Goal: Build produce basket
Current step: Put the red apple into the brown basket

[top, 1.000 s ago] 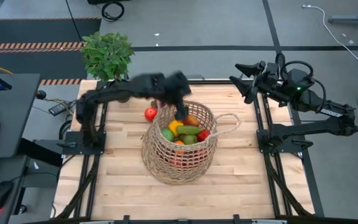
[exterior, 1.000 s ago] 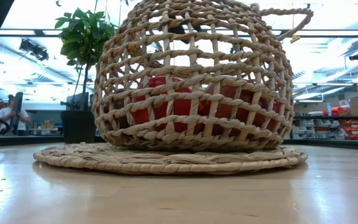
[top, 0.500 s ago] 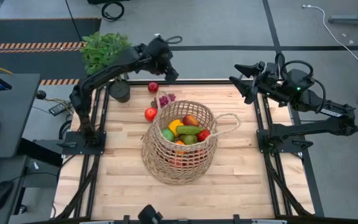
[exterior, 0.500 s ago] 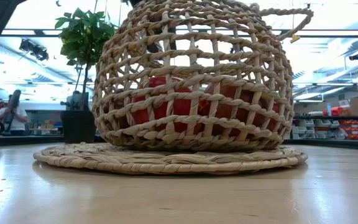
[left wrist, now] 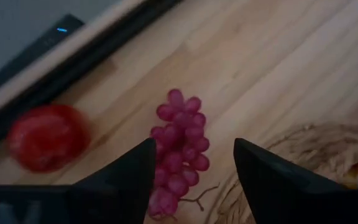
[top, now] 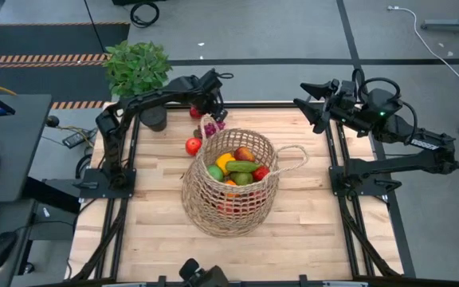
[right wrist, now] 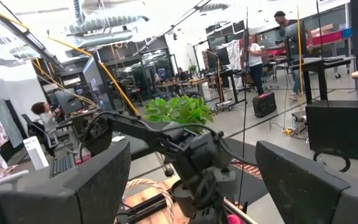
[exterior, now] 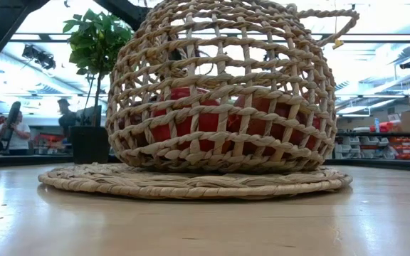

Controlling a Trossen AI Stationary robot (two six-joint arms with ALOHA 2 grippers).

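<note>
The tan wicker basket point(top: 229, 187) stands mid-table on a round woven mat point(exterior: 191, 183). It holds an orange, a green apple, a cucumber and red pieces point(top: 237, 167). Purple grapes point(left wrist: 180, 146) lie on the table just beyond the basket's far rim point(left wrist: 303, 149), with a red apple point(left wrist: 45, 137) beside them. Another red apple point(top: 193, 146) rests left of the basket. My left gripper point(top: 211, 106) hovers open over the grapes, a finger standing on either side point(left wrist: 194, 152), touching nothing. My right gripper point(top: 309, 108) waits open above the table's far right corner.
A leafy potted plant point(top: 138, 72) in a black pot stands at the far left corner, close behind my left arm. The basket's loop handle point(top: 293, 158) sticks out to the right. Bare wood lies near and right of the basket. People move in the room beyond point(right wrist: 288, 37).
My left gripper left the basket's mouth, swung up and toward the table's far edge, then came down over the grapes beyond the basket's far rim. The basket and its contents stayed put.
</note>
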